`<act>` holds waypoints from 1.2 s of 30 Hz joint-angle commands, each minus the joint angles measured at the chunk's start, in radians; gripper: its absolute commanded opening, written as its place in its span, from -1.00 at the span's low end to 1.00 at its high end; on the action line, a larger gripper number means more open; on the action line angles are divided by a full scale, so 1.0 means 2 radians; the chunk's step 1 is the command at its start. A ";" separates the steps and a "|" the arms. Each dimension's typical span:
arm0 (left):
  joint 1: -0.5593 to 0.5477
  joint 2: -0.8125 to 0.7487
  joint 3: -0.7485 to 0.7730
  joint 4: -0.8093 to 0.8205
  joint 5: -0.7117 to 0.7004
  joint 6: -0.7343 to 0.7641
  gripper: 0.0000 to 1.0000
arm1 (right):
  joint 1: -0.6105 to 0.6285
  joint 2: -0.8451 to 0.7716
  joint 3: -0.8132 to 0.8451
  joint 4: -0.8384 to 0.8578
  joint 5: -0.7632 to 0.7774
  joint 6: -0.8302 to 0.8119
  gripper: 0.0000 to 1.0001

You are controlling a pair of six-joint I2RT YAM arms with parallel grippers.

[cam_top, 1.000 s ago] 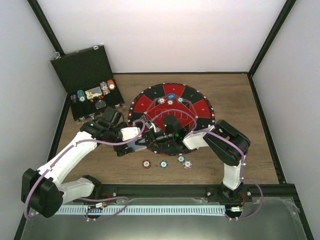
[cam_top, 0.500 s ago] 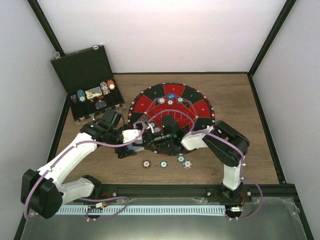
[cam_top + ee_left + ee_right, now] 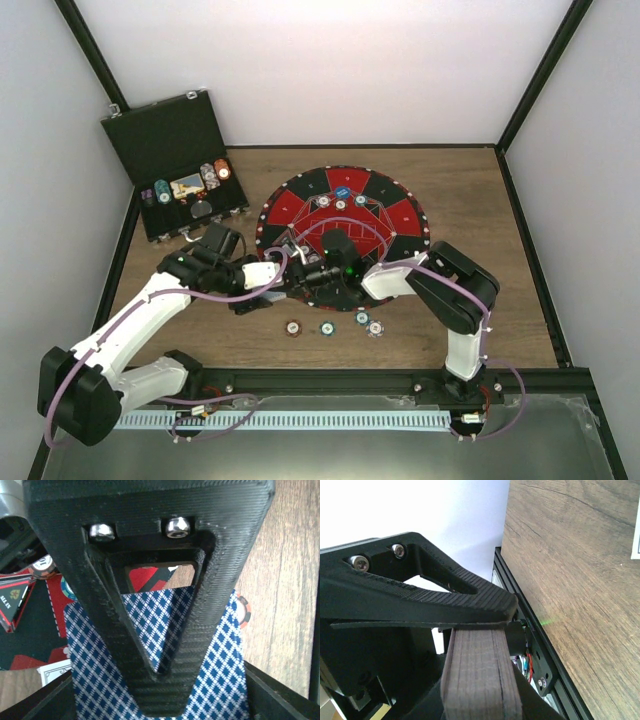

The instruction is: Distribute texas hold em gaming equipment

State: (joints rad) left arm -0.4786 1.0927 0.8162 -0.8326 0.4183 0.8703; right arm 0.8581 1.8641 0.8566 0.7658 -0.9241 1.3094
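two grippers meet at the mat's (image 3: 400, 215) 7 o'clock edge. right gripper (image 3: 490, 655) pinches the deck (image 3: 480, 680); left gripper (image 3: 162, 690) straddles a card (image 3: 220, 670), grip unclear. four chips (image 3: 327, 327) lie at the mat's 6 o'clock.

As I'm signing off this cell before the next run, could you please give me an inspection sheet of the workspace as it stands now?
Surface: wooden table with a round red-and-black mat at its centre.
Job's things: a few mat chips on the mat's far half; row of four chips on bare wood near the arms; case chips in the case.
Clutter: open black case at the far left corner.
Grippers: right gripper shut on a deck of cards; left gripper around a diamond-backed card, grip unclear.
Cables: purple cables run along both arms; one loops over the mat.
Surroundings: white walls, black frame posts.
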 commanded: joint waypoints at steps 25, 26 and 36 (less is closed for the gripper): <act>-0.002 -0.006 -0.007 0.002 0.013 0.029 -0.12 | 0.009 -0.009 0.018 0.021 -0.009 0.005 -0.80; -0.001 -0.006 -0.006 0.000 0.013 0.030 -0.22 | 0.010 -0.009 0.018 0.017 -0.009 0.004 -0.75; -0.001 -0.013 0.009 -0.018 0.006 0.030 -0.64 | 0.009 -0.011 0.075 -0.160 0.008 -0.109 0.08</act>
State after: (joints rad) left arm -0.4786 1.0885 0.7910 -0.8474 0.4061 0.9039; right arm 0.8677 1.8648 0.9188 0.6518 -0.9207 1.2411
